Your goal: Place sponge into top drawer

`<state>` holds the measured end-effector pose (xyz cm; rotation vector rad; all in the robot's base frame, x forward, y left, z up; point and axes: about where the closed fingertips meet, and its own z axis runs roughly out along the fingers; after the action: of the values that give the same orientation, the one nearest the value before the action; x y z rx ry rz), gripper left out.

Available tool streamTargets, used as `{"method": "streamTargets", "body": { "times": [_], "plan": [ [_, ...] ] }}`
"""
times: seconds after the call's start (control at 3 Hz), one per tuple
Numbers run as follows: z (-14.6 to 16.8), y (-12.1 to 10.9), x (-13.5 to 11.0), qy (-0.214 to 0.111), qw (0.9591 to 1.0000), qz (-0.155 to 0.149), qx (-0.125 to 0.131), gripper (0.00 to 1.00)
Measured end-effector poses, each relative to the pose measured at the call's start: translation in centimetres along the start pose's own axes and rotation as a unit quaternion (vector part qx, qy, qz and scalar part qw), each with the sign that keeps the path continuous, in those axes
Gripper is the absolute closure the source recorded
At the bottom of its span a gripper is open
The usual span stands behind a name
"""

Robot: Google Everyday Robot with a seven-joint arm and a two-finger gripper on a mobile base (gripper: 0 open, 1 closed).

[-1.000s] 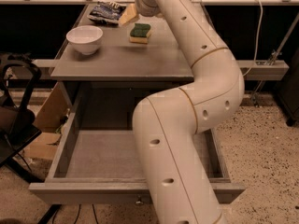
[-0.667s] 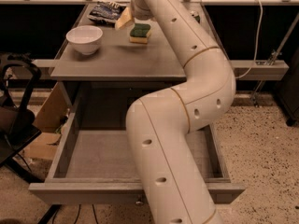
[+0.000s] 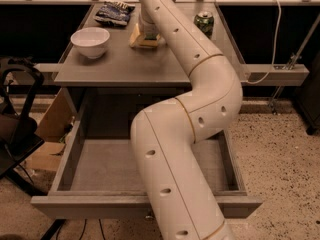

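Observation:
The sponge (image 3: pixel 137 38) lies at the back middle of the table top; only its yellow foam edge and a strip of its green top show, the rest is covered by my arm. My gripper (image 3: pixel 148 32) is down over the sponge, at the end of the white arm that reaches from the lower edge across the drawer and table. The top drawer (image 3: pixel 90 207) is pulled far out below the table, and the part of its grey floor that shows holds nothing. Its small knob (image 3: pixel 148 217) shows under the front panel.
A white bowl (image 3: pixel 90 41) stands on the table (image 3: pixel 115 69) at the left. A chip bag (image 3: pixel 114 12) lies at the back left and a green soda can (image 3: pixel 204 22) at the back right. A cardboard box (image 3: pixel 47 136) and a black chair (image 3: pixel 15 129) stand left of the drawer.
My arm has moved down over the sponge, so its green top is mostly hidden. The soda can has come into view to the right of the arm.

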<state>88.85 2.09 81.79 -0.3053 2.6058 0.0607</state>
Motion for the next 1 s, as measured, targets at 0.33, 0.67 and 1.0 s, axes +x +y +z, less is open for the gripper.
{"method": "streamTargets", "body": {
  "times": [0.33,0.67,1.0],
  "plan": [
    [0.4,-0.1,0.2,0.008,1.0000,0.002,0.004,0.44],
    [-0.4,-0.1,0.0,0.007,1.0000,0.002,0.004,0.67],
    [-1.0,0.0,0.1,0.007,1.0000,0.002,0.004,0.90]
  ]
}}
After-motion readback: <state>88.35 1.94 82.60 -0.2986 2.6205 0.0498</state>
